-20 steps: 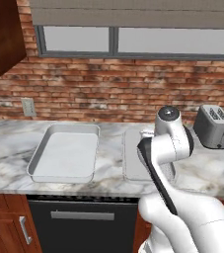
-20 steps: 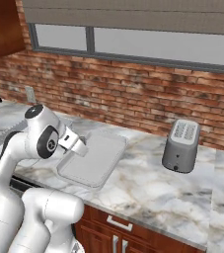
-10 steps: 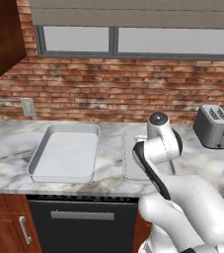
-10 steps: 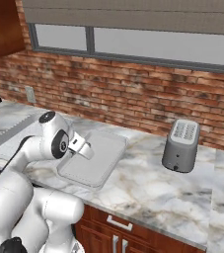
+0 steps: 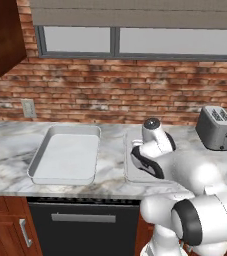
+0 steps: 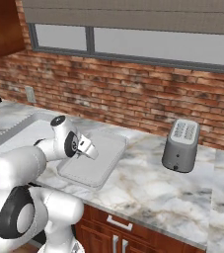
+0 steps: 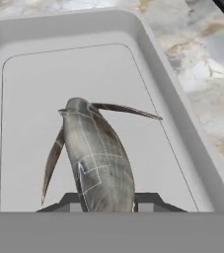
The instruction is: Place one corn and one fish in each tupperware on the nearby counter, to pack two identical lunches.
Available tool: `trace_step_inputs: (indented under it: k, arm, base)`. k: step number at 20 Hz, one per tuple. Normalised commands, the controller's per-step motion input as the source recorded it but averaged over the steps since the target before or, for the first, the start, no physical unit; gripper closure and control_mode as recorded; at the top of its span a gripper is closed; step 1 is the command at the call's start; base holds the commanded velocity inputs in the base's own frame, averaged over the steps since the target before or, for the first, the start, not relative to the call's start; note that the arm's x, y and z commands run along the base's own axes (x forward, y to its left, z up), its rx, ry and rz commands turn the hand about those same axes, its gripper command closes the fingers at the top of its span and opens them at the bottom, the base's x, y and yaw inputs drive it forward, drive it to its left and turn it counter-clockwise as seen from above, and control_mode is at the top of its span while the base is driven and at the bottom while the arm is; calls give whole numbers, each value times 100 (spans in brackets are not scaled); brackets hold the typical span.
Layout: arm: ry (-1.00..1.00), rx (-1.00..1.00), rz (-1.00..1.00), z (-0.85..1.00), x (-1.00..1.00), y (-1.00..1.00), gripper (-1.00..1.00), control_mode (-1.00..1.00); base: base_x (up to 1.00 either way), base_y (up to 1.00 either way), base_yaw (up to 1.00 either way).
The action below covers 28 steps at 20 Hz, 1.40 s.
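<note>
My gripper [image 7: 107,199] is shut on a dark-grey fish [image 7: 97,150], whose thin tail fins point away from the hand. The fish hangs just above the bare floor of a pale-grey tupperware [image 7: 44,79]. In the right base view the gripper [image 6: 88,148] hovers over the left part of that same tupperware [image 6: 101,165], and a second tupperware [image 6: 12,134] lies further left. From the left base side, the arm covers most of the right tupperware [image 5: 128,161], while the left tupperware [image 5: 65,156] has nothing in it. The corn is out of view.
A grey toaster [image 5: 216,127] [image 6: 181,145] stands on the marbled counter [image 6: 153,185] to the right of the trays. A brick wall with a window runs behind. Wooden cabinets and a dark oven front [image 5: 82,225] sit below the counter edge.
The arm has folded lower and swung a little to the left, bringing the hand down over the right tray. The base and the trays have stayed put.
</note>
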Motion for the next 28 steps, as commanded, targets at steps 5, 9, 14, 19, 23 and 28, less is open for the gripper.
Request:
trace_step_inputs:
  k: [5, 9, 14, 19, 23, 28]
  arm:
    - [7, 0, 0, -35, 60, 6, 100, -100]
    - [7, 0, 0, -33, 55, 4, 100, -100]
    - [2, 0, 0, -45, 59, 7, -100, -100]
    - [0, 0, -1, -16, 31, 1, -100, -100]
    - [0, 0, -1, 18, -26, 0, -100, -100]
    - [0, 0, -1, 55, -61, -1, -100, -100]
  base:
    - [0, 0, 0]
    - [0, 0, 0]
    - [0, 0, 0]
    - [0, 0, 0]
    - [0, 0, 0]
    - [0, 0, 0]
